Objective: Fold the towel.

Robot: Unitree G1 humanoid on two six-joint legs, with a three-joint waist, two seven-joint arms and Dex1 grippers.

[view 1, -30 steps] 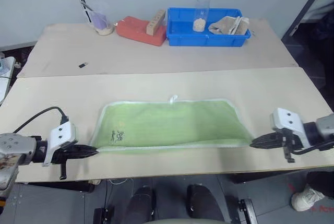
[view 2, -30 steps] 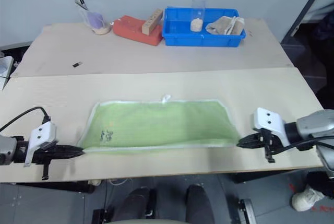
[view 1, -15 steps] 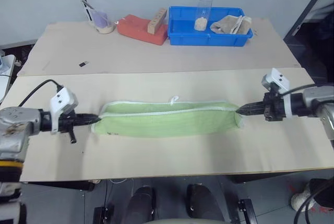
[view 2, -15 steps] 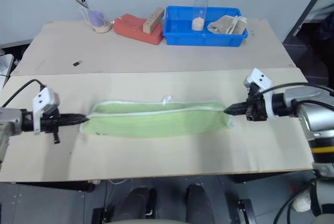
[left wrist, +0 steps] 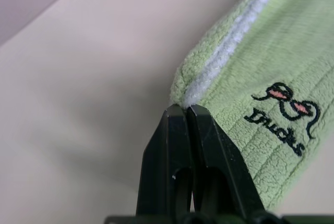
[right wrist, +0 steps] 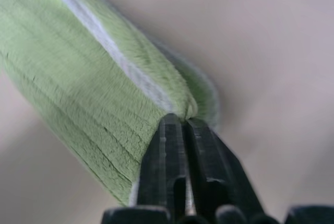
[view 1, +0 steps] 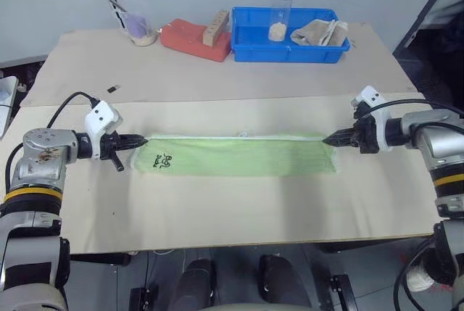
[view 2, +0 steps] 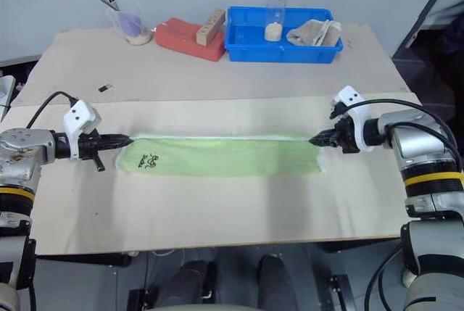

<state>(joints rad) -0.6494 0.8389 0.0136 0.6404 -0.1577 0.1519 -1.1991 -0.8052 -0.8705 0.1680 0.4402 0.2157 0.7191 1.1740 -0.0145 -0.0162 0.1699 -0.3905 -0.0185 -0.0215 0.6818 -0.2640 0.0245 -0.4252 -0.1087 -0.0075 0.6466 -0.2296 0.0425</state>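
Note:
The light green towel (view 1: pixel 239 157) lies on the table as a long narrow strip, folded lengthwise, with its white-trimmed edges together along the far side. Its dark embroidered mark (view 1: pixel 164 160) faces up near the left end. My left gripper (view 1: pixel 141 139) is at the towel's far left corner, shut, and the left wrist view has the trimmed corner (left wrist: pixel 209 78) pinched at its fingertips (left wrist: pixel 172 117). At the far right corner my right gripper (view 1: pixel 326 138) is shut too, with the folded corner (right wrist: pixel 177 98) caught at its tips.
A blue bin (view 1: pixel 250 50) at the back holds a beige cloth (view 1: pixel 319 33) and a glass tube (view 1: pixel 279 17). Left of it are a red block (view 1: pixel 190 39) bearing a wooden piece (view 1: pixel 212 28), and a cup (view 1: pixel 138 28). A small dark item (view 1: pixel 114 89) lies behind my left arm.
Both grippers have carried the towel's near edge forward over the far edge. The wide spread towel is now a flat narrow strip with the mark on top.

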